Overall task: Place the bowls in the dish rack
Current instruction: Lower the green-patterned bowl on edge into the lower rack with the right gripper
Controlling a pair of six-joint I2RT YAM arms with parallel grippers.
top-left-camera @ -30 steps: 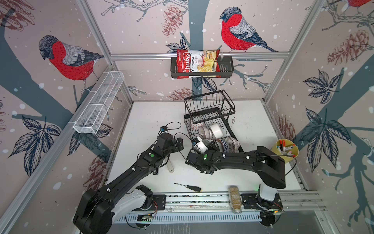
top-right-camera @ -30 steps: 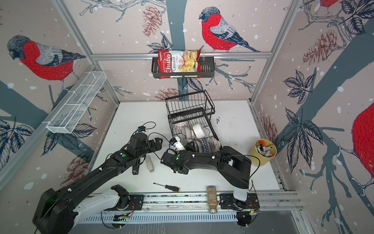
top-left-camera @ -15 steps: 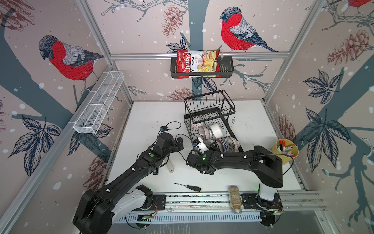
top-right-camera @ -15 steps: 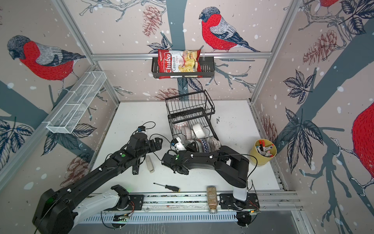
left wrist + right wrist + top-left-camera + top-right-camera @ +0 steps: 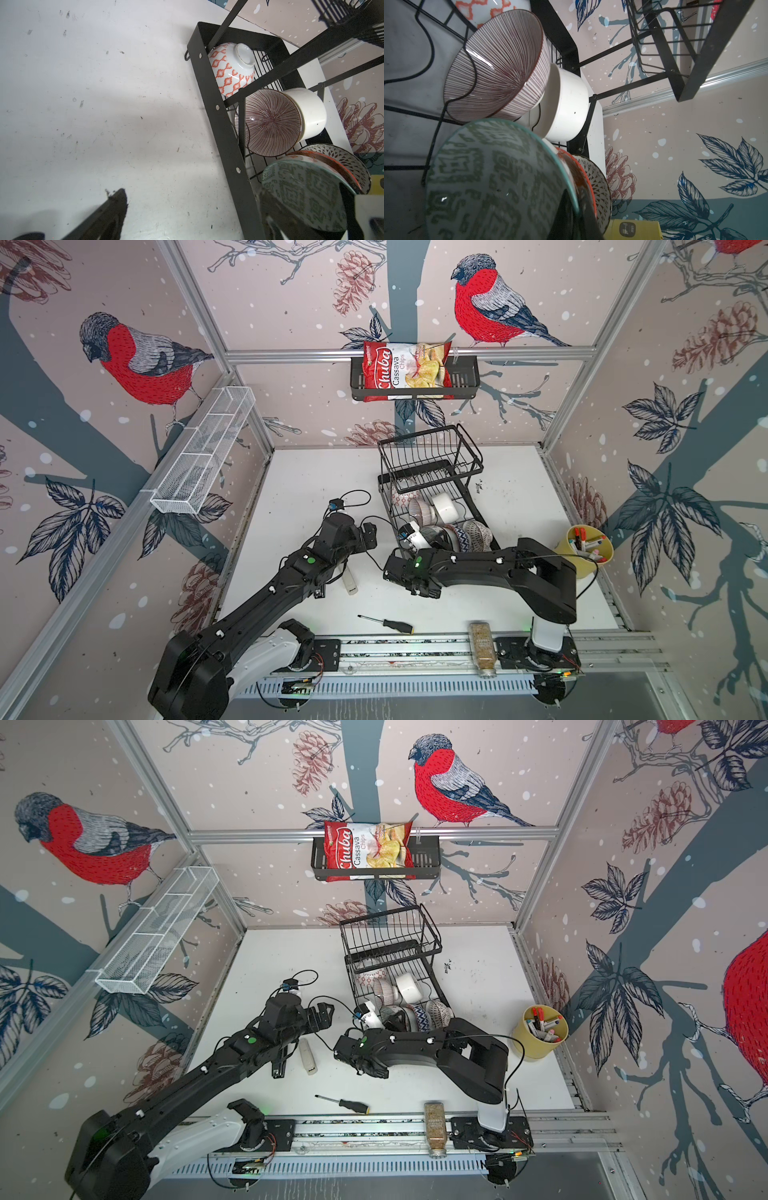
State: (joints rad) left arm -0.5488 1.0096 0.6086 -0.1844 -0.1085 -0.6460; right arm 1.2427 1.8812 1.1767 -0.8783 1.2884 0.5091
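Pinching the teal bowl (image 5: pixel 492 176) by its rim, my right claw (image 5: pixel 422 540) sits at the near end of the dish rack (image 5: pixel 220 124); left claw (image 5: pixel 370 532) just spread alongside.

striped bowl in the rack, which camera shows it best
Left wrist view: the striped bowl faces the camera, nearly its whole rim visible. Right wrist view shows it at a slant, partly covered. Both top views show it small.

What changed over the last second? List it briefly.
The right arm drew its elbow slightly left, toward the middle. Nothing was taken hold of or let go. The right pincer stays shut on the teal bowl at the rack's front end. The left pincer stays open and empty beside the rack. The other bowls stay put.
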